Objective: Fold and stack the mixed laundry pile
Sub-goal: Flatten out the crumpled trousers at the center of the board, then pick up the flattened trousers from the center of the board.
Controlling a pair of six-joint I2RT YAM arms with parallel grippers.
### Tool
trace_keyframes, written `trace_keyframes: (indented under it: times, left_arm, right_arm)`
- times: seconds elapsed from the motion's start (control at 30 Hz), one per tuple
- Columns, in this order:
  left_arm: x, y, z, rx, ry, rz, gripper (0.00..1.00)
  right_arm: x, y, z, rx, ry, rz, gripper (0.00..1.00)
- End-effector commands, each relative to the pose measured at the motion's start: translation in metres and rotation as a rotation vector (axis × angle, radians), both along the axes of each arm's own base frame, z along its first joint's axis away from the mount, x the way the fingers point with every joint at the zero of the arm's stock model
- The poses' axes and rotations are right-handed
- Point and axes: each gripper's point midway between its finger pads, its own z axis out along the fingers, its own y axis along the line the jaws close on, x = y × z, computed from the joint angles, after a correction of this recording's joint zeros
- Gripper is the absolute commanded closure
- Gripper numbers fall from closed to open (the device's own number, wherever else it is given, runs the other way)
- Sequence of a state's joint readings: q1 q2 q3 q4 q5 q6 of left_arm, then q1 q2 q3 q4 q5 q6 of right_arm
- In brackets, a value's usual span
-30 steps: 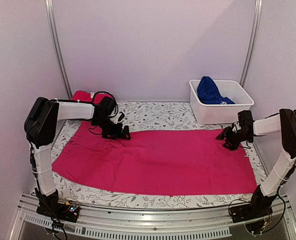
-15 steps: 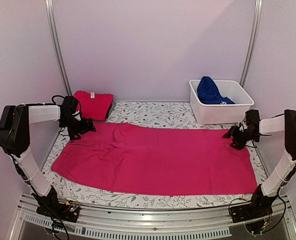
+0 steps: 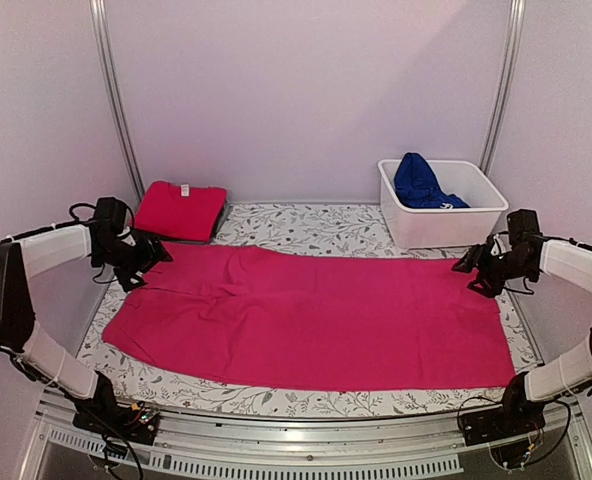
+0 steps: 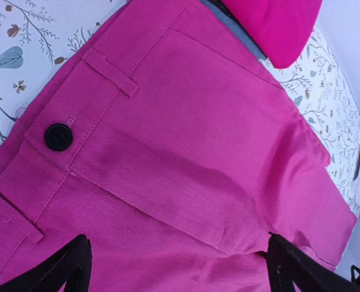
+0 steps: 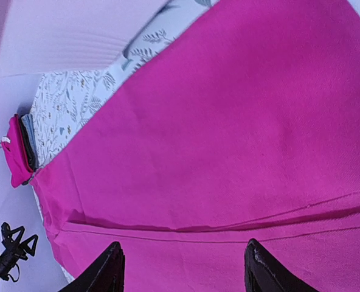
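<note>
A large magenta-pink garment [image 3: 316, 315] lies spread flat across the floral cloth, its waistband and black button [image 4: 58, 136] at the left end. My left gripper [image 3: 144, 262] hovers over that waistband end, open with only cloth below its tips [image 4: 177, 267]. My right gripper [image 3: 473, 270] hangs over the garment's right end near a seam [image 5: 185, 264], open and holding nothing. A folded red tee [image 3: 179, 210] rests at the back left on a dark grey layer [image 5: 27, 143]. A royal blue garment [image 3: 418, 182] sits bunched in the tub.
The white plastic tub [image 3: 456, 225] stands at the back right, close behind my right gripper. The floral leaf-patterned cloth [image 3: 316, 232] covers the table. Metal frame posts rise at both back corners, and walls close in on the left and right.
My left arm has swung from the garment's back middle out to its left end. My right gripper has drawn back to the right and spread its jaws wider. The garment lies smoother.
</note>
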State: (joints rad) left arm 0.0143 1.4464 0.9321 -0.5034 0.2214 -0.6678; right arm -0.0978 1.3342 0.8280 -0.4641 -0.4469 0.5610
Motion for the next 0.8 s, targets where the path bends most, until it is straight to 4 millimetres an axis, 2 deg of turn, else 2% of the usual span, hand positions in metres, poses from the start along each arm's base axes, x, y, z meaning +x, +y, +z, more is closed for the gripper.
trace_keyframes:
  times: [0.0, 0.2, 0.37, 0.4, 0.47, 0.6, 0.7, 0.77]
  left_arm:
    - [0.014, -0.006, -0.021, -0.038, 0.050, -0.006, 0.01]
    - [0.016, -0.007, -0.049, -0.053, 0.113, 0.034, 0.13]
    - [0.004, 0.008, -0.081, -0.043, 0.206, 0.106, 0.26]
    - [0.004, 0.012, -0.086, -0.043, 0.223, 0.120, 0.29]
    - [0.003, 0.020, -0.096, -0.043, 0.255, 0.150, 0.37]
    - [0.005, 0.043, -0.109, -0.019, 0.286, 0.218, 0.45]
    - [0.026, 0.049, -0.103, -0.043, 0.242, 0.205, 0.45]
    - [0.044, 0.050, -0.086, -0.043, 0.195, 0.168, 0.42]
  right_arm:
    - [-0.028, 0.015, -0.045, 0.080, 0.151, 0.018, 0.34]
    - [-0.032, 0.018, -0.091, 0.111, 0.237, -0.009, 0.35]
    - [-0.012, 0.013, -0.112, 0.083, 0.243, -0.009, 0.37]
    - [-0.009, 0.013, -0.122, 0.081, 0.267, -0.009, 0.37]
    - [0.015, 0.010, -0.116, 0.052, 0.234, -0.006, 0.37]
    - [0.043, 0.006, -0.116, 0.043, 0.226, -0.015, 0.37]
    - [0.056, 0.011, -0.107, 0.075, 0.204, 0.003, 0.38]
    - [0.061, 0.013, -0.088, 0.077, 0.166, 0.021, 0.38]
